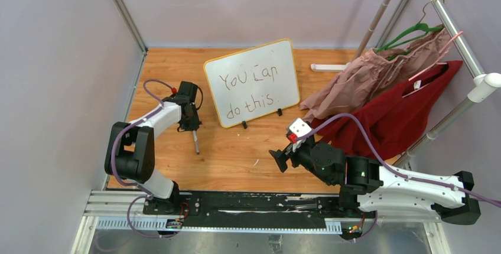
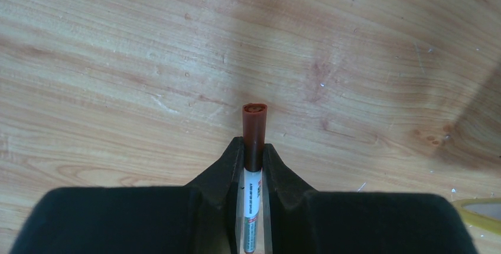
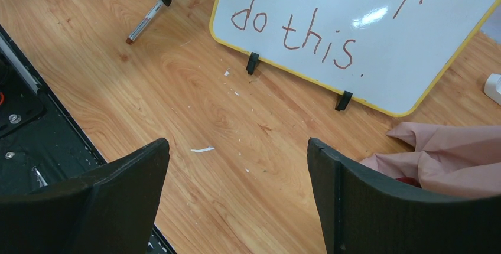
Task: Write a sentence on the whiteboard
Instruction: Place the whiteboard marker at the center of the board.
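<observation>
The whiteboard (image 1: 248,59) with its yellow frame leans on two black feet at the back of the wooden table. The sentence (image 1: 248,91), reddish-brown handwriting in two lines, reads "You can do this". It also shows on the whiteboard (image 3: 390,47) in the right wrist view, where the sentence (image 3: 295,32) is partly cut off. My left gripper (image 1: 192,127) is left of the board, shut on a capped marker (image 1: 195,142) that points down at the table. The left gripper (image 2: 254,147) pinches the marker (image 2: 254,130) at its brown cap. My right gripper (image 1: 279,159) is open and holds nothing, raised well over the table in front of the board.
A pink garment (image 1: 366,80) and a red garment (image 1: 407,112) hang from a metal rack (image 1: 455,35) at the right and spill onto the table near my right arm. The rack's white foot (image 1: 328,67) lies behind them. The whiteboard's yellow-framed corner is near my left gripper.
</observation>
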Controlling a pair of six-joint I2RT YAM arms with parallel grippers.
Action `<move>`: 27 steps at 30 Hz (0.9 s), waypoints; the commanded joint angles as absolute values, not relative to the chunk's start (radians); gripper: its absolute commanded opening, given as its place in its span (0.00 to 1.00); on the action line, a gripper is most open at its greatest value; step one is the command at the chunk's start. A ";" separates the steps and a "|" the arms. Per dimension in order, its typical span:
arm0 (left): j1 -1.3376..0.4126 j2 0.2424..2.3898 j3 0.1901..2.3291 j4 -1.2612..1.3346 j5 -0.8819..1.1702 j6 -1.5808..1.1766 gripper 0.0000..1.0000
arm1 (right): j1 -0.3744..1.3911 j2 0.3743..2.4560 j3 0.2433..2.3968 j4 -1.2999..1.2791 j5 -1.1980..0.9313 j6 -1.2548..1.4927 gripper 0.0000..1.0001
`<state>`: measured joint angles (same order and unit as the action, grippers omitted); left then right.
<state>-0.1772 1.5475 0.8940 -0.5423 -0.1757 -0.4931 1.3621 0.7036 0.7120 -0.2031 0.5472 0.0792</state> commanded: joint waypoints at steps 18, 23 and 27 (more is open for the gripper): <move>-0.163 1.557 0.867 -0.501 -0.131 -0.492 0.41 | 1.353 0.670 0.753 -0.223 0.602 0.059 0.89; -0.163 1.482 0.882 -0.556 -0.185 -0.495 0.62 | 1.353 0.667 0.765 -0.239 0.605 0.056 0.89; -0.163 1.322 0.915 -0.614 -0.242 -0.494 0.75 | 1.353 0.671 0.782 -0.240 0.622 0.031 0.89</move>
